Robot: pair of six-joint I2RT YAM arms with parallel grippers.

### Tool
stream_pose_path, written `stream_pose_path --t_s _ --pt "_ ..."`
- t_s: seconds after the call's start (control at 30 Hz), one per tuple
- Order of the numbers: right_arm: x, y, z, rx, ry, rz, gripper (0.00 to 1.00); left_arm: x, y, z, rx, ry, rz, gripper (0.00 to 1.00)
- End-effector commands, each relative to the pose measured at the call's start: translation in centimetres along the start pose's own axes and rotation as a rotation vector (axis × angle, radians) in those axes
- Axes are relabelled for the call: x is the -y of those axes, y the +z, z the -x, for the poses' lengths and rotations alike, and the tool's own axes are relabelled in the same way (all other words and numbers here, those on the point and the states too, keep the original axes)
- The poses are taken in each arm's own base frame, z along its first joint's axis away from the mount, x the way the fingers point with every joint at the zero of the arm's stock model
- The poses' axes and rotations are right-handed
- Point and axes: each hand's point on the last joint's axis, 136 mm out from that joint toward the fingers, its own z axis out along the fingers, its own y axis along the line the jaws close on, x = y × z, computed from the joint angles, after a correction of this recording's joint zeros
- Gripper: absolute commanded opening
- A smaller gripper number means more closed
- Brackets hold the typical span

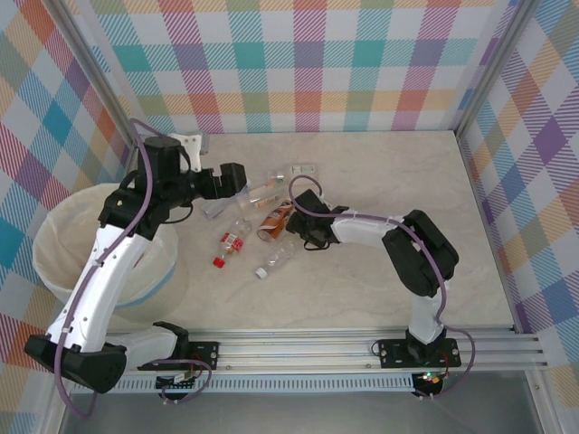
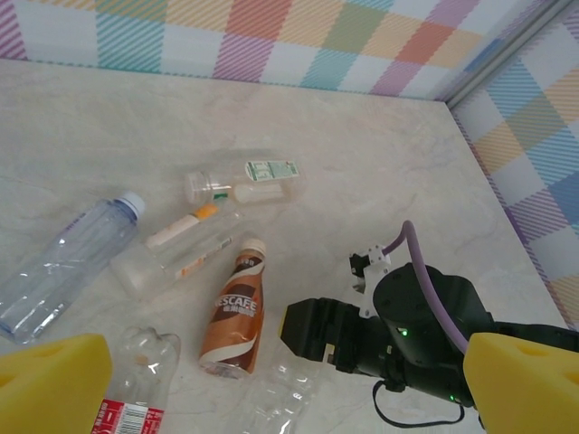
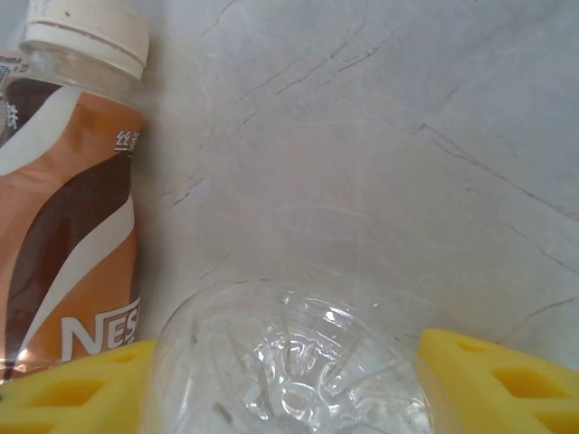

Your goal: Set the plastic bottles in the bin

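Looks barely started: plastic bottles (image 1: 233,240) scattered on table (image 1: 380,172), none visible in bin (image 1: 54,237). Straddles clear bottle (image 3: 271,334) with right gripper (image 3: 285,389), jaws hugging its sides, grip can't tell. Hangs left gripper (image 2: 289,380) wide open, empty.

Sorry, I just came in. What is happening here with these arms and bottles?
The job is to move the plastic bottles from the table into the bin. The right gripper has a clear bottle between its fingers, beside a brown bottle; whether it grips firmly is unclear. The left gripper hangs open above the rest, holding nothing.
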Motion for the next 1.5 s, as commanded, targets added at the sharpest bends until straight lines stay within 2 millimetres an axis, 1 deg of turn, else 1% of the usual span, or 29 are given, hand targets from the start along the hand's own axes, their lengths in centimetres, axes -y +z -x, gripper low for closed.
stream_pose_path --t_s 0.0,0.1,0.2,0.37,0.47,0.53,0.63,0.8,0.83,0.97,1.07,1.1,1.23,1.3,1.4,1.47 --pt "0.0 -0.3 0.3 0.041 0.025 0.026 0.59 2.0 1.1 -0.8 -0.031 -0.004 -0.088 1.0" --pt "-0.2 -1.1 1.0 0.084 0.027 0.059 0.54 2.8 2.1 -1.6 -0.05 0.006 -0.115 1.0" --pt "-1.0 -2.3 1.9 0.137 0.008 0.126 0.54 3.1 3.5 -3.1 -0.09 0.011 -0.131 1.0" --pt "-3.0 -5.0 3.3 0.223 -0.044 0.256 0.49 3.3 6.6 -7.2 -0.172 -0.009 -0.132 1.0" --pt "-4.0 -6.6 4.1 0.264 -0.067 0.307 0.48 2.8 7.8 -9.3 -0.213 -0.009 -0.117 1.0" --pt "-5.2 -8.1 4.6 0.291 -0.098 0.368 0.48 2.5 8.6 -10.8 -0.252 -0.007 -0.12 1.0" --pt "-7.4 -10.4 4.9 0.32 -0.165 0.473 0.48 2.8 9.5 -12.5 -0.292 0.002 -0.167 1.0" --pt "-10.3 -13.8 4.7 0.332 -0.255 0.631 0.47 4.5 10.1 -14.1 -0.295 -0.014 -0.287 1.0" --pt "-11.0 -14.7 4.6 0.331 -0.278 0.675 0.47 4.8 10.1 -14.7 -0.301 -0.004 -0.303 1.0" --pt "-12.9 -16.8 3.6 0.299 -0.339 0.789 0.47 4.9 10.3 -16.5 -0.332 0.081 -0.272 1.0" --pt "-13.8 -17.7 3.1 0.276 -0.363 0.847 0.47 4.9 10.4 -16.7 -0.325 0.108 -0.25 1.0" --pt "-14.0 -18.0 3.0 0.272 -0.368 0.865 0.47 4.7 10.5 -16.6 -0.319 0.103 -0.241 0.98" --pt "-14.5 -18.6 2.8 0.265 -0.365 0.909 0.47 4.3 10.6 -16.2 -0.308 0.079 -0.206 0.77" --pt "-14.7 -19.0 2.8 0.267 -0.364 0.92 0.47 4.2 10.4 -16.0 -0.307 0.078 -0.194 0.68" --pt "-14.8 -19.3 2.8 0.272 -0.368 0.926 0.5 4.1 10.1 -15.5 -0.293 0.091 -0.177 0.6" --pt "-14.8 -19.6 3.0 0.278 -0.371 0.927 0.59 4.0 9.6 -15.0 -0.28 0.097 -0.17 0.57"
